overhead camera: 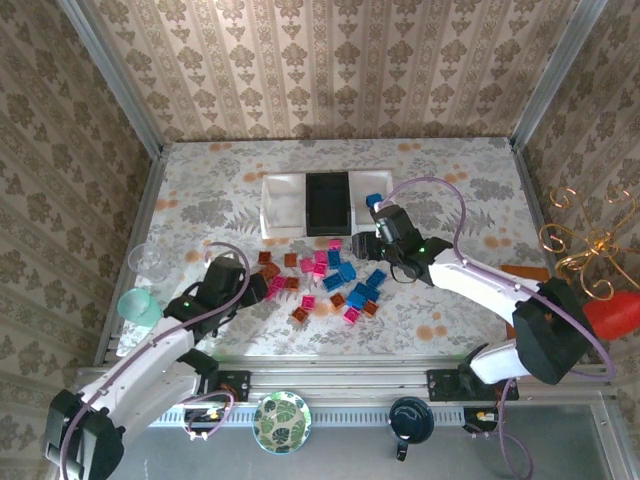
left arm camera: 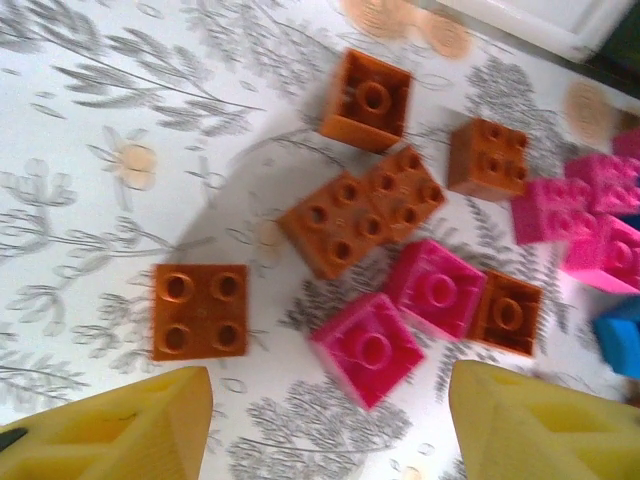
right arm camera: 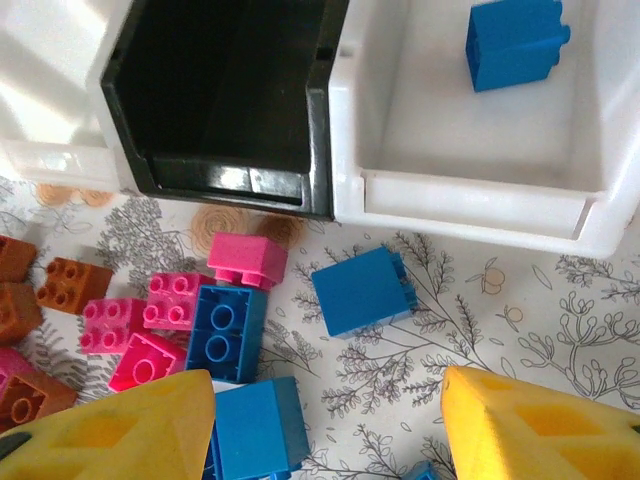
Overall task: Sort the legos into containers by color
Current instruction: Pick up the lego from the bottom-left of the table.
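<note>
Blue, magenta and orange-brown legos (overhead camera: 322,280) lie scattered on the flowered cloth in front of the three joined trays (overhead camera: 283,205). The right white tray (right arm camera: 480,140) holds one blue brick (right arm camera: 515,42); the black middle tray (right arm camera: 220,90) looks bare. My right gripper (right arm camera: 325,430) is open just before the trays, with a blue brick (right arm camera: 362,290) on the cloth ahead of it and another blue brick (right arm camera: 255,430) by its left finger. At the pile's left side my left gripper (left arm camera: 330,430) is open, a magenta brick (left arm camera: 367,347) just ahead between its fingers and an orange brick (left arm camera: 200,310) nearby.
A clear cup (overhead camera: 148,260) and a teal cup (overhead camera: 138,305) stand at the left edge. A gold wire ornament (overhead camera: 585,245) and a red object (overhead camera: 612,315) sit at the right. The green leaf plate (overhead camera: 281,421) and a black round object (overhead camera: 411,418) lie by the arm bases.
</note>
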Motion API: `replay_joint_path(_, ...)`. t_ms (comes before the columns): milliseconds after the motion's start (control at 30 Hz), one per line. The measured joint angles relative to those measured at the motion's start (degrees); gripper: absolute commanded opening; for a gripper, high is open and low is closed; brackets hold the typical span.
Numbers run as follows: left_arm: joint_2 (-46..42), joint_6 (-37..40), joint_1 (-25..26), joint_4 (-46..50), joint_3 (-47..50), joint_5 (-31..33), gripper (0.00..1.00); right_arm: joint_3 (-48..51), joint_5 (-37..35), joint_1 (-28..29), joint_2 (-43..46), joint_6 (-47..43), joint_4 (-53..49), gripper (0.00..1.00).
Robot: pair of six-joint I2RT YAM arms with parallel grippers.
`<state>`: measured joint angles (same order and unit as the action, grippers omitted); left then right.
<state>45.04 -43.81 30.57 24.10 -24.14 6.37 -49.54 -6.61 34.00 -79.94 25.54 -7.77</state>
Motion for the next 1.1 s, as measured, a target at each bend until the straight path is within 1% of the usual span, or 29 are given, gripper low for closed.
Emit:
replay_joint_path(133,2.32,0.13,-2.93,-0.72,0.02,1.33,0.62,0.0,-0.02,0.02,1.62,0.22,1.09,0.63)
replay_joint_path(267,7.98,0.68,-4.92,-3.02,0.22,1.29,0.59,0.02,-0.09,0.02,1.9,0.22,1.4,0.63)
replay_joint_path(433,14.08,1.22,-5.88,-6.03,0.48,1.4,0.57,0.39,-0.44,0.0,1.97,0.24,1.44,0.63)
replay_joint_path(633,19.19,2.03,-7.5,-9.51,0.48,1.36,0.48,1.31,-0.52,0.02,3.32,0.39,1.44,0.63)
replay_joint_path(733,21.66,2.36,-7.85,-11.08,0.48,1.73,0.42,1.33,-0.68,0.02,4.2,0.39,1.44,0.63)
replay_joint_path(867,22.53,2.69,-7.85,-11.39,0.04,2.32,0.3,1.33,-1.03,0.0,5.18,0.37,1.44,0.63)
replay_joint_path(933,22.38,2.56,-7.85,-11.74,0.0,2.23,0.26,1.4,-1.36,0.02,5.55,0.37,1.42,0.63)
replay_joint_path(1000,21.64,2.45,-7.78,-11.63,0.04,1.84,0.23,1.53,-1.7,0.0,5.75,0.37,1.44,0.63)
replay_joint_path(1100,18.43,2.23,-6.71,-10.69,0.11,0.26,0.23,2.14,-1.86,0.0,5.88,0.37,1.42,0.63)
